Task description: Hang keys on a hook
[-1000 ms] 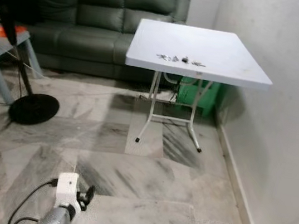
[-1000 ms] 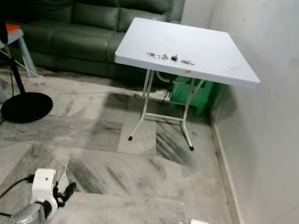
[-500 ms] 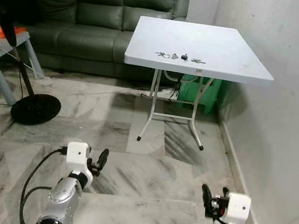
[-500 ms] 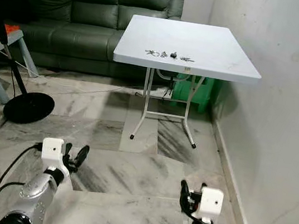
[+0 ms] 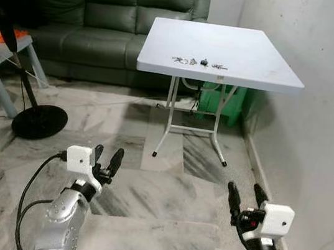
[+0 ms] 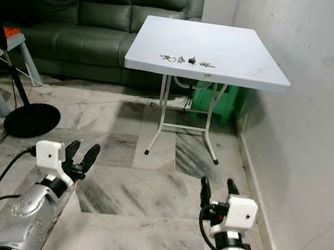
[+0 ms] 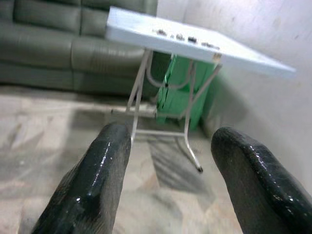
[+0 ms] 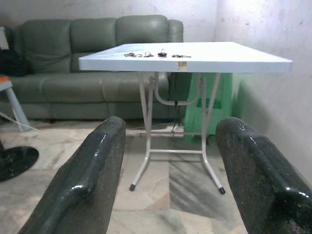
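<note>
Ahead of my two claws stands one white table [image 5: 253,53]. On it I count four small key bunches [image 5: 200,63]. Beyond it sits one green sofa [image 5: 109,3].

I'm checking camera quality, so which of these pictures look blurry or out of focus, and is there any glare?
Left wrist view: soft all over, the table and keys smeared, highlights on the black fingers. Right wrist view: table sharp, near fingers blurred and shiny. Eye views: fairly sharp, evenly lit, the table casting a shadow on the floor.
</note>
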Available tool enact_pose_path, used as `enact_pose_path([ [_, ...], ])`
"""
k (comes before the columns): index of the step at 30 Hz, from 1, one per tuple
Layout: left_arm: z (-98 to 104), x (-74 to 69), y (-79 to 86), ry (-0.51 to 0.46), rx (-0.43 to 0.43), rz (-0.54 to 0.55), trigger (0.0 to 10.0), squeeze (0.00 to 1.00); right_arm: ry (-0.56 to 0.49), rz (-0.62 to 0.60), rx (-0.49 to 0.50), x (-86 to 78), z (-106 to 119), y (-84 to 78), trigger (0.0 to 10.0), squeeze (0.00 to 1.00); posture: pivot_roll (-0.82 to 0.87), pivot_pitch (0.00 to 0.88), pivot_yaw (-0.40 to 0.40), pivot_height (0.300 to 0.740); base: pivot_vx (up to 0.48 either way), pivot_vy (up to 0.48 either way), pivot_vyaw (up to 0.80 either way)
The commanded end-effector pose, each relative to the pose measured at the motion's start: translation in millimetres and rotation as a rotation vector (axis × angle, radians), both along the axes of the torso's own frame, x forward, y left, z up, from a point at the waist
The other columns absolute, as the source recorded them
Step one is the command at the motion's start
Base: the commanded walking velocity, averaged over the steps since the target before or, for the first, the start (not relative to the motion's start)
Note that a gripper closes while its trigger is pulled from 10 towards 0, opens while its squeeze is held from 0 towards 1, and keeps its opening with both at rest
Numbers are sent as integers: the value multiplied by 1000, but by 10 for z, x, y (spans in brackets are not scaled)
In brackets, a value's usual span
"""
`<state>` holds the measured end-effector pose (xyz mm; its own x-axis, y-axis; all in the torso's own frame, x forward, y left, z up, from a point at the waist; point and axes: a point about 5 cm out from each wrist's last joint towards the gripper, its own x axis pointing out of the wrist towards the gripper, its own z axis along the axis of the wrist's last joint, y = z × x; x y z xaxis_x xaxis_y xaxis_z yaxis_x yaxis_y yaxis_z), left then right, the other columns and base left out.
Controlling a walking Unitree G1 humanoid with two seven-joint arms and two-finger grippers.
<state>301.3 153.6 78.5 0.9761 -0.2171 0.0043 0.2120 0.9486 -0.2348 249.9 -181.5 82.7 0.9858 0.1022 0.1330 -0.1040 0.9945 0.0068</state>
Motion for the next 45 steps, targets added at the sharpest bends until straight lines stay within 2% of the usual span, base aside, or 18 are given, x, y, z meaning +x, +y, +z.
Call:
enact_pose_path([
  [1,107,41,-7,-10,27,-14,10000,0,22,41,-15,44,56,69,10000,0,-30,10,36,740,0,0,0],
  [2,116,70,-7,24,26,-9,10000,0,38,23,-26,71,66,52,10000,0,-30,10,36,740,0,0,0],
  [5,151,96,7,33,79,10,10000,0,86,9,-43,95,57,29,10000,0,-25,10,33,740,0,0,0],
  [10,209,148,10,54,68,10,10000,0,51,-27,-76,141,147,-13,10000,0,-21,14,28,740,0,0,0],
  [13,274,176,-1,23,107,12,10000,0,40,-30,-56,164,193,-3,10000,0,-20,15,28,740,0,0,0],
  [21,324,189,-31,12,121,-4,10000,0,27,-29,-49,186,256,25,10000,0,-18,16,29,740,0,0,0],
  [45,382,221,-108,-17,122,-16,10000,0,12,8,-45,231,322,52,10000,0,-10,0,11,740,350,0,0],
])
